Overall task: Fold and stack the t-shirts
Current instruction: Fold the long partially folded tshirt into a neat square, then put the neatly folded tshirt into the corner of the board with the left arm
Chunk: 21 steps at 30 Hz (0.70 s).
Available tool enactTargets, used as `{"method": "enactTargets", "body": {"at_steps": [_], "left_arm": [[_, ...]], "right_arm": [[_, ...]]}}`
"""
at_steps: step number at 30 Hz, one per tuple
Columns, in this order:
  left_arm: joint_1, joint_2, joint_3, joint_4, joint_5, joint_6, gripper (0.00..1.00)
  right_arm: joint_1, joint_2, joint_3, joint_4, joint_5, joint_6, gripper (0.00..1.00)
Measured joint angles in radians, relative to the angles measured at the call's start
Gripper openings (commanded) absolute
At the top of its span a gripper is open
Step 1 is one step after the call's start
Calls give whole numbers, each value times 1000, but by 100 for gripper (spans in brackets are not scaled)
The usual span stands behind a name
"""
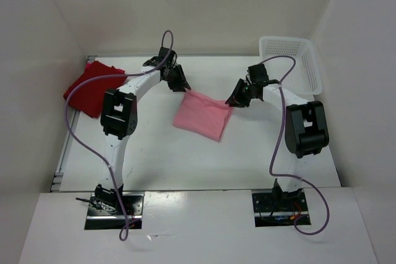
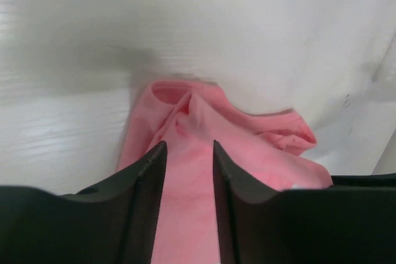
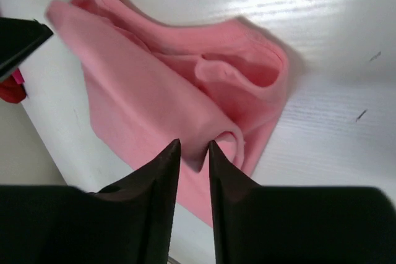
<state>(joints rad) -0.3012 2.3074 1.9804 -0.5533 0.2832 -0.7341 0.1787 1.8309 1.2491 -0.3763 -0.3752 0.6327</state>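
Done: red pile (image 1: pixel 91 88) far left, folded.
Remaining: pink shirt (image 1: pixel 201 117) mid-table looks folded, unstacked.
Jaws: left gripper (image 2: pixel 189 143) and right gripper (image 3: pixel 193 143) narrowly parted over its far corners.

two slim arms of one build. the left arm (image 1: pixel 117 153) and right arm (image 1: pixel 297 98) have white, rounded links joined by boxy black joint housings. the largest is a slotted black block on each, the left block (image 1: pixel 117 114) and the right block (image 1: pixel 307 128). a thin purple cable runs along each arm in loose loops, the left cable (image 1: pixel 77 137) and the right cable (image 1: pixel 276 146). each arm stands on a dark plate; the left plate (image 1: pixel 114 203) is plain and the right plate (image 1: pixel 284 207) shows red and orange wires. the left pincer (image 2: pixel 189 146) and right pincer (image 3: pixel 193 144) have matte black fingers (image 2: pixel 145 180), broad at the root and tapering to thin pointed tips.
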Motion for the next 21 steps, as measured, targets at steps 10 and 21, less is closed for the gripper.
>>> {"method": "enactTargets", "body": {"at_steps": [10,21], "left_arm": [[27,-326,-421,136,-29,59,73],[24,-249,-572,215,141,137,65]], "right_arm": [[14,-167,-46,11,8,-65,10],[98,-133,-151,25,-62,-68,12]]}}
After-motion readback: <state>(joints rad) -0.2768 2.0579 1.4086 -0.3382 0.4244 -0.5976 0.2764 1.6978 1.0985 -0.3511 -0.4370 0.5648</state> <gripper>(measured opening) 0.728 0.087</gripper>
